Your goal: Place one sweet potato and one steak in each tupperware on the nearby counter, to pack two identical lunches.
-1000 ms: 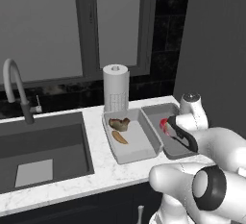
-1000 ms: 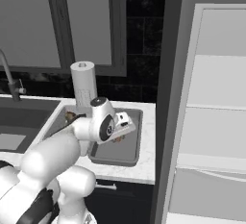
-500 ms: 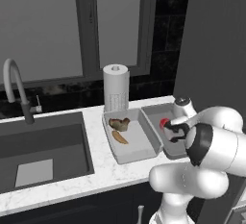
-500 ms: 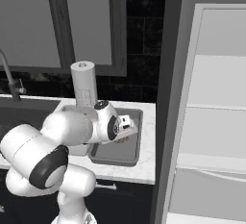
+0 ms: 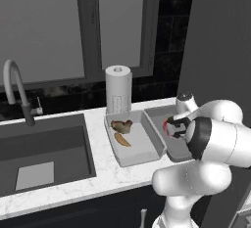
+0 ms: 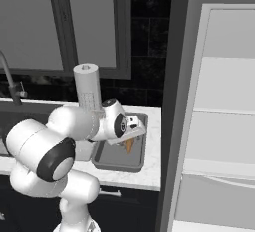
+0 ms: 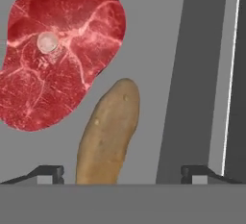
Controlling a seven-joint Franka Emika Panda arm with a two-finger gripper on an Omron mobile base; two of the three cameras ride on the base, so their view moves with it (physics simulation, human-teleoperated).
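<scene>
Low in the hand view, between the wide-spread finger tips (image 7: 47, 171), lies a sweet potato (image 7: 109, 134) on the darker tupperware (image 7: 192, 74) floor, released, with nothing gripped. Beside it at upper left, just touching or nearly so, sits the red steak (image 7: 60, 50). Could nudge the tuber on withdrawal if lifted crookedly. Holds the other pair in the lighter tupperware (image 5: 147, 148), centre of the left base view.

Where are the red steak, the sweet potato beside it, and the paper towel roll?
red steak (image 7: 57, 55), hand view, middle of the marbled face.
sweet potato (image 7: 109, 134), hand view, mid-body of the tuber.
paper towel roll (image 5: 118, 91), left base view, side of the upright roll.
</scene>
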